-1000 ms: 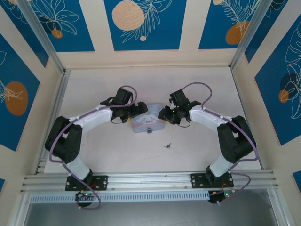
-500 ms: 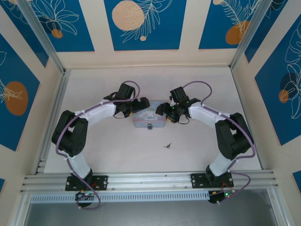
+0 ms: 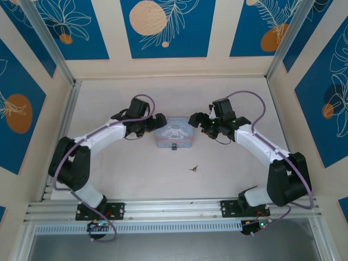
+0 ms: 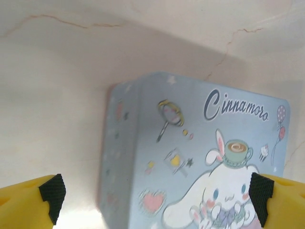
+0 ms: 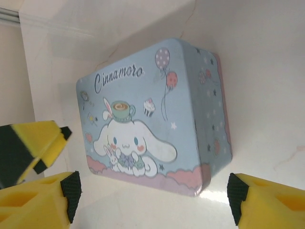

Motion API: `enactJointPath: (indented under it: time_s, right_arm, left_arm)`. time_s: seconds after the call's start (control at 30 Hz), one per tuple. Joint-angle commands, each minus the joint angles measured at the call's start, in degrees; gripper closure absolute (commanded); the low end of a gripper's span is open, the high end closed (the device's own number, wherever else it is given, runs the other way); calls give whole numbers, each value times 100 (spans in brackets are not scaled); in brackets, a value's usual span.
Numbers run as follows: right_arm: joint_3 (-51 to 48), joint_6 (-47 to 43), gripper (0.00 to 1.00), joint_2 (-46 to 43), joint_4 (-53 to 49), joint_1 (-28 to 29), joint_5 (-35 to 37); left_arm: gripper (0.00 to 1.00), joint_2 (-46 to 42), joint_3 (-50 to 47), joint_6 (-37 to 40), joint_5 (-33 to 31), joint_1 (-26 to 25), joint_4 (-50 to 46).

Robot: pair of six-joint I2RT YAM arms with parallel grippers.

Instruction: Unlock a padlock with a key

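Top external camera sat high behind both arm bases, looking down on the whole pale table (image 3: 228, 174). Left wrist camera looked out through the left gripper (image 4: 152, 195), close on the pale blue cartoon-printed rectangular tin (image 3: 173, 136). Right wrist camera, past the right gripper (image 5: 152, 191), faced that tin from the opposite side. All three views shared its lid.

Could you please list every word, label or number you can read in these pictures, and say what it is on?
"Cinnamoro": script lettering on the lid of the pale blue tin, read in both wrist views.
On the padlock and the key: too small to read any marking.
No other text is legible.
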Motion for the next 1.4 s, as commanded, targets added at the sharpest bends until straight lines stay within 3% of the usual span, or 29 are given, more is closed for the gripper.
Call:
enactJointPath:
  time_s: [0.0,0.23,0.33,0.43,0.7,1.1,1.37]
  right_arm:
    - [-284,-118,20,-332,-528,90,73]
    - [-1144,-9,33,-998,-1192,727,674]
    - [-1482,-97,50,-1182,-1235,1111,992]
    - [-1618,-540,60,-1181,-1251,1450,1236]
    - [-1432,-1595,61,-669,-1000,1764,1031]
    - [-905,-1808,62,792,-502,1851,997]
    - [-1281,-1734,61,729,-381,1887,991]
  left_arm:
    - [0,-680,-322,305,-296,39,-346]
    - [0,-2025,-1619,-185,-16,-183,-350]
    - [0,-2488,-2251,-595,-136,-518,26]
    - [0,-2575,-2589,-903,-248,-785,322]
    - [0,-2100,-2162,-739,-302,-907,61]
    - [0,-2106,-1988,-653,-446,-900,-237]
    - [0,-2006,-1899,-714,-483,-902,-201]
